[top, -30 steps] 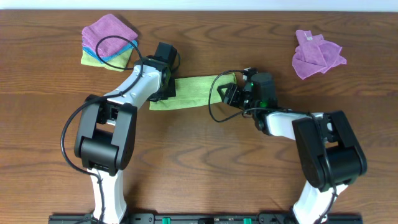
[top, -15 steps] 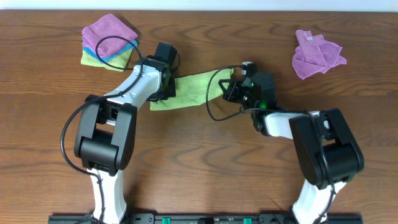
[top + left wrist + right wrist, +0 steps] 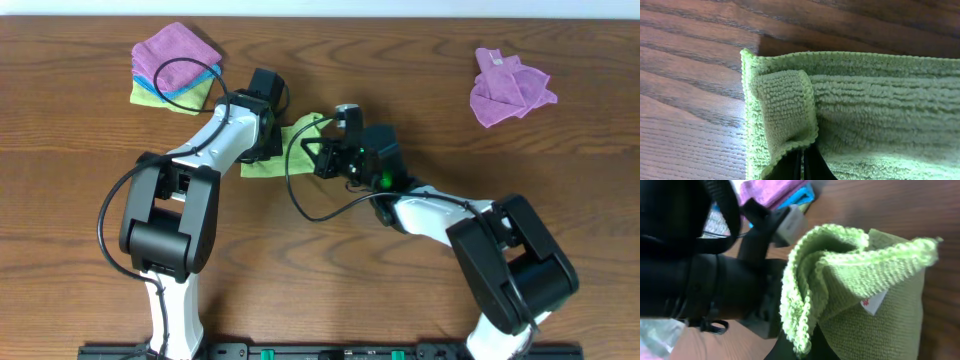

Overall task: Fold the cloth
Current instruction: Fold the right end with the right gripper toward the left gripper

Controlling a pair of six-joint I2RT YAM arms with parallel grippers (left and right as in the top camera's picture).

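Note:
The lime-green cloth (image 3: pixel 298 140) lies folded on the wooden table between my two grippers. My left gripper (image 3: pixel 266 148) is shut on its left edge; the left wrist view shows the cloth (image 3: pixel 865 110) with a corner curled over the closed fingers (image 3: pixel 801 167). My right gripper (image 3: pixel 322 158) is shut on the cloth's right end and holds it lifted over the lower layer, close to the left gripper. In the right wrist view the gripped edge (image 3: pixel 805 300) hangs from the fingers (image 3: pixel 805 350), and the white-and-red tag (image 3: pixel 873 302) shows.
A stack of purple, blue and green cloths (image 3: pixel 176 62) sits at the back left, just behind the left arm. A crumpled purple cloth (image 3: pixel 508 88) lies at the back right. The left arm (image 3: pixel 695 280) fills the left of the right wrist view.
My right gripper has carried the cloth's right end leftwards over the rest, so the long strip is now folded short. The left gripper has stayed put.

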